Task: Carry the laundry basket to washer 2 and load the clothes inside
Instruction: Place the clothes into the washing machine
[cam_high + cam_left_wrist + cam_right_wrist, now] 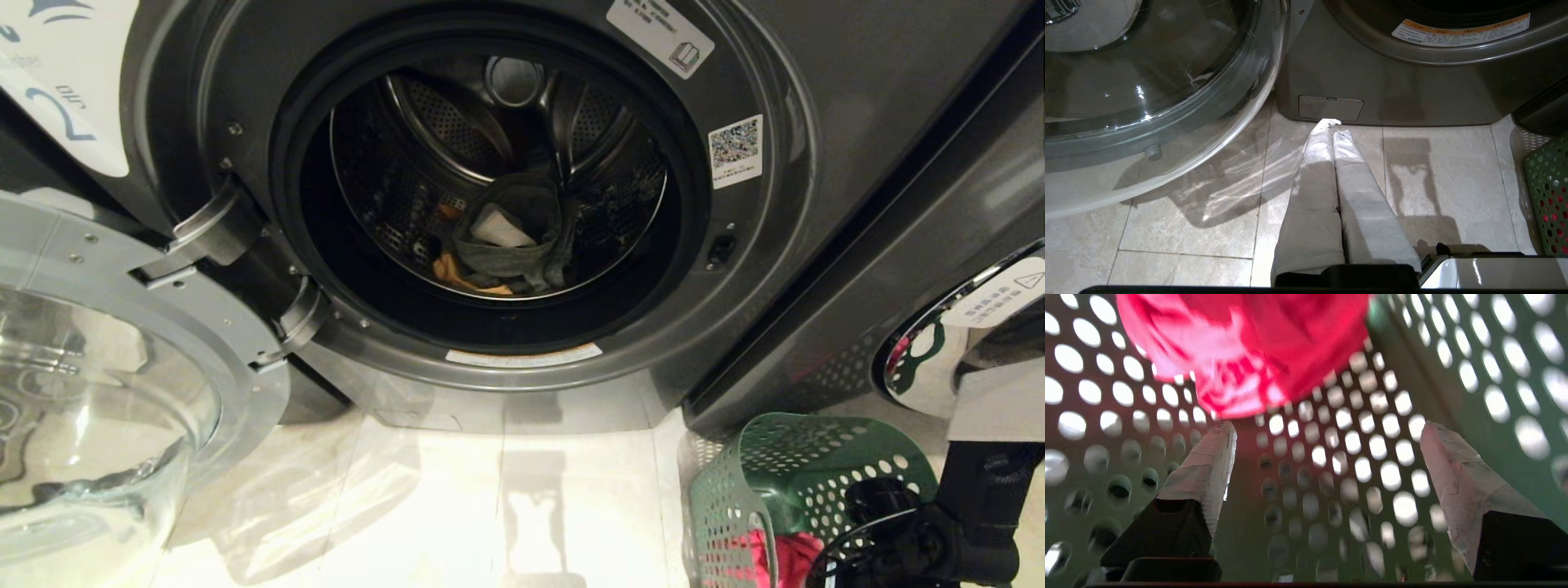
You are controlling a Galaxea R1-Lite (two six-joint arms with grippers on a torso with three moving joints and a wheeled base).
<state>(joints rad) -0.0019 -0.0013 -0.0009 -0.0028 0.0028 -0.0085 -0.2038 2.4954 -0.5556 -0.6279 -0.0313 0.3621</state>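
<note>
Two garments, one grey [514,237] and one mustard yellow [457,273], lie in the steel drum of the dark grey front-loading washer [816,204] marked with a blue "2", its round glass door [98,392] swung wide to the left. The green perforated plastic laundry basket [784,474] stands on the pale tiled floor [506,506] just right of the machine, a bright pink-red garment [1249,347] inside. The right gripper [1327,437] is down in the basket, fingers spread wide, gripping nothing. The left gripper [1333,130] hangs above the floor, fingers pressed together.
</note>
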